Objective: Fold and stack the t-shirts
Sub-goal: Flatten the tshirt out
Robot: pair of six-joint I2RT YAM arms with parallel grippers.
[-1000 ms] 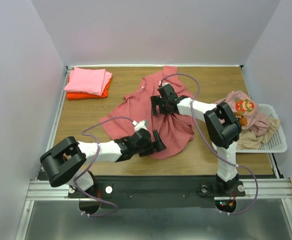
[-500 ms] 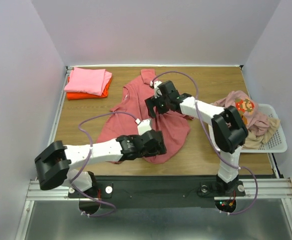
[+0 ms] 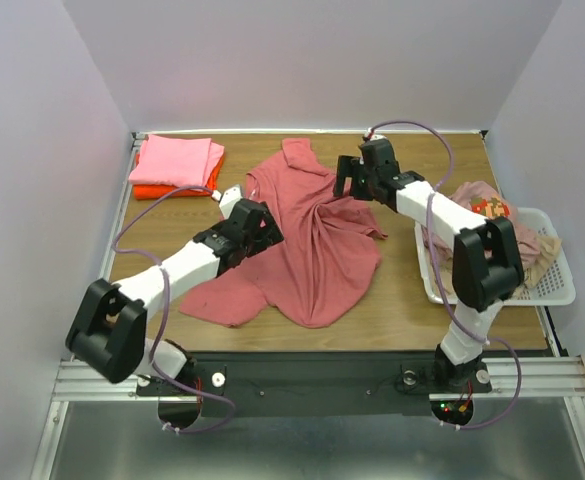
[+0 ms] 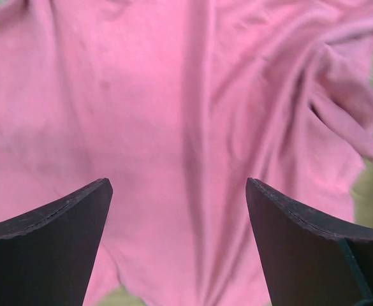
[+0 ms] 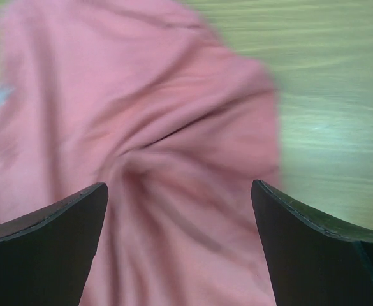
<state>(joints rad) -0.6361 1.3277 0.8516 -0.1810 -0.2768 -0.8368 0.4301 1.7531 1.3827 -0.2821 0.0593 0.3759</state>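
A dusty rose-red t-shirt (image 3: 312, 245) lies spread and wrinkled in the middle of the table; it also fills the left wrist view (image 4: 192, 115) and the right wrist view (image 5: 141, 146). My left gripper (image 3: 262, 232) is open and empty above the shirt's left side. My right gripper (image 3: 350, 183) is open and empty above the shirt's upper right part. A folded light pink t-shirt (image 3: 177, 160) lies on a folded bright orange one (image 3: 172, 189) at the back left. A pale pink printed t-shirt (image 3: 487, 212) and a beige one (image 3: 512, 275) lie in the basket.
A white mesh basket (image 3: 552, 270) stands at the table's right edge, next to my right arm. Grey walls close in the table on the left, back and right. Bare wood (image 3: 162, 240) shows left of the shirt.
Both grippers rose away from the red shirt, which now lies spread flatter. My left gripper moved from the near edge up to the shirt's left side. My right gripper moved back and right.
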